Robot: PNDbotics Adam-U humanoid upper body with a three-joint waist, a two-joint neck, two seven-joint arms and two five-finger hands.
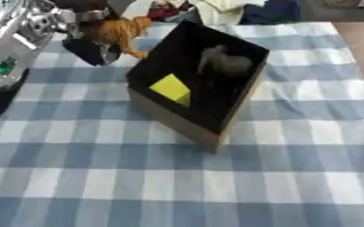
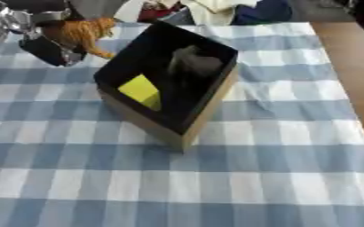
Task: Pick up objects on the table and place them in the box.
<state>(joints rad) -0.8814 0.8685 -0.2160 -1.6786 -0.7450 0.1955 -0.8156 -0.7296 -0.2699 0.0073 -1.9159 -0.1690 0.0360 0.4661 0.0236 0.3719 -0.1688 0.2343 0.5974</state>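
A cardboard box (image 1: 187, 126) with a black inside stands askew in the middle of the checked table. In it lie a yellow block (image 1: 171, 88) and a grey toy figure (image 1: 225, 62). At the far left, just past the box's left corner, my left hand (image 1: 92, 49) is curled round an orange toy animal (image 1: 123, 30), held above the cloth. The silver left arm (image 1: 14, 31) comes in from the upper left corner. My right hand shows at the top right corner of the right eye view.
Blue and white checked cloth (image 1: 216, 186) covers the table. Clothes or bags (image 2: 216, 11) are piled along the far edge. The table's brown right edge (image 2: 352, 66) shows at the right.
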